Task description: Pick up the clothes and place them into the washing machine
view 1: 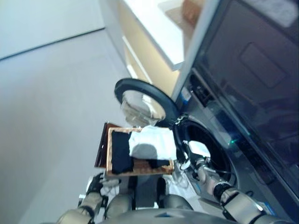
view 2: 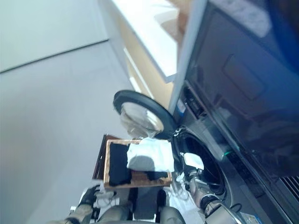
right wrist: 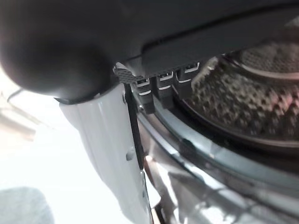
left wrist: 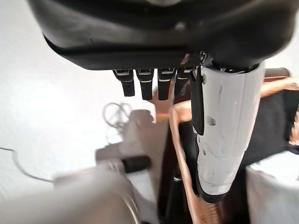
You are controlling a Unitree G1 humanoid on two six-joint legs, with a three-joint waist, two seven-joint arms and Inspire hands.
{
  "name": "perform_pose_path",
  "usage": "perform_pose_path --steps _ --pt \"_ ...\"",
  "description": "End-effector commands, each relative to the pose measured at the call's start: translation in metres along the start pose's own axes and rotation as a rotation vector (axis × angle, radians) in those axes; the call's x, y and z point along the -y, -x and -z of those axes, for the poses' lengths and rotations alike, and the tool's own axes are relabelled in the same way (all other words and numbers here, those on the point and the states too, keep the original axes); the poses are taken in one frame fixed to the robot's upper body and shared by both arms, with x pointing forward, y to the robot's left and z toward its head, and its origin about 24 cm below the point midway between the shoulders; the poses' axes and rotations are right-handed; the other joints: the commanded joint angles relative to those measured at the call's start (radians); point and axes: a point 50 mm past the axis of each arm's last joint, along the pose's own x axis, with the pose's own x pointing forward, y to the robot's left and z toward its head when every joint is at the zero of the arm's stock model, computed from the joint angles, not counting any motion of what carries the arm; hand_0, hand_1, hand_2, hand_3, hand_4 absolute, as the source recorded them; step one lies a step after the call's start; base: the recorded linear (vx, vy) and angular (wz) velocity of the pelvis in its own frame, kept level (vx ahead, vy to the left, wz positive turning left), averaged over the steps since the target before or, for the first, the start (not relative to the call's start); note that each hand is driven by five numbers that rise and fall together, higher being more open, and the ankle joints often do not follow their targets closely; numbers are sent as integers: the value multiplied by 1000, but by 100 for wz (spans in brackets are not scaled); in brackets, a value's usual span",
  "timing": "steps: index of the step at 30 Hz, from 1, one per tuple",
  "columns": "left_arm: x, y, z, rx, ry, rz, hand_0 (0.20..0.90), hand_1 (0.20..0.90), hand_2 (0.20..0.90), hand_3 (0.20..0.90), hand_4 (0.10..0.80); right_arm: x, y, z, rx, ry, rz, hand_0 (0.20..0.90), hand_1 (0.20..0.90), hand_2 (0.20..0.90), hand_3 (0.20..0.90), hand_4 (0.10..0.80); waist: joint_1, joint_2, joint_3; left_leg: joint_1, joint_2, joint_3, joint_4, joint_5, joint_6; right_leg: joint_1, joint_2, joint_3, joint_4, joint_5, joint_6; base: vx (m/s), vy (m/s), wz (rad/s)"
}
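Observation:
A shallow wicker basket (view 1: 110, 154) rests on a low dark brown box (view 1: 100, 150) beside the washing machine. In it lie a white cloth (view 1: 156, 142) and a black cloth (view 1: 120, 151). The machine's round door (view 1: 122, 87) stands open toward the basket. My right hand (view 1: 200, 161) is at the rim of the drum opening (view 1: 212, 148), fingers relaxed and holding nothing; its wrist view shows the perforated drum (right wrist: 243, 102) just past the fingers (right wrist: 161, 81). My left hand (view 1: 96, 183) hangs low beside the box, open and empty; its wrist view shows the basket rim (left wrist: 179, 140) and black cloth (left wrist: 273, 121).
A pale counter with cabinet fronts (view 1: 154, 37) runs behind the machine's door. A tall dark panel (view 1: 252, 70) rises above the machine on the right. Grey floor (view 1: 51, 107) spreads to the left of the basket.

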Motion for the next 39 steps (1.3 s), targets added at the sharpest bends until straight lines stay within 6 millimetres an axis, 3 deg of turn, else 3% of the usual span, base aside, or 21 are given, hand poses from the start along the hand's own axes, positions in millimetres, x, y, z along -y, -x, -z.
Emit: perform_pose_path --steps 1,6,9,14,15,17,19,20,26,39 --pt "0 1 0 30 -43 -31 900 900 900 900 800 37 -16 1 20 98 147 900 900 900 900 800 4 33 -17 64 12 -5 -92 0 44 -42 -35 96 87 -34 109 1 169 6" --pt "-4 1 0 33 -34 -50 900 900 900 900 800 45 -20 -7 44 123 180 900 900 900 900 800 18 37 -13 52 -1 7 -103 7 44 -53 -46 95 59 -21 112 -35 83 -16" --pt "-4 1 3 16 -26 -66 900 900 900 900 800 50 -25 -24 79 124 200 900 900 900 900 800 31 29 -4 52 1 -3 -100 9 47 -55 -44 95 67 -29 109 -9 -5 -3" --pt "-6 1 6 3 -15 -80 900 900 900 900 800 52 -25 -41 118 94 232 900 900 900 900 800 38 25 12 35 27 -36 -114 43 22 -63 -21 58 111 -65 91 -34 -117 7" --pt "-6 1 4 5 -8 -85 900 900 900 900 800 52 -25 -39 113 87 236 900 900 900 900 800 37 27 14 23 32 -40 -114 52 17 -63 -22 43 109 -66 91 -38 -103 43" --pt "-3 -1 -9 44 -6 -80 900 900 900 900 800 64 -27 -35 99 38 284 900 900 900 900 800 24 17 32 -14 53 6 -67 54 11 -82 -46 17 128 -66 90 -90 -20 63" --pt "-3 -1 -12 68 -33 -83 900 900 900 900 800 72 -29 -40 120 41 306 900 900 900 900 800 22 23 29 3 68 -34 -97 45 14 -117 -35 24 159 -65 92 -43 63 54" --pt "-1 -1 -16 91 -54 -77 900 900 900 900 800 75 -30 -37 116 30 311 900 900 900 900 800 18 32 30 -6 69 -20 -104 49 16 -124 -42 18 163 -60 99 -44 90 20" --pt "-6 0 -14 94 5 -118 900 900 900 900 800 102 -38 -40 102 49 393 900 900 900 900 800 40 57 59 -40 30 -13 -98 50 28 -157 -71 33 137 -30 112 -39 108 -4" --pt "-2 1 -24 134 106 -138 900 900 900 900 800 129 -45 -49 79 43 484 900 900 900 900 800 58 70 114 -66 23 -18 -113 70 24 -169 -86 20 110 -10 119 -8 10 -1"
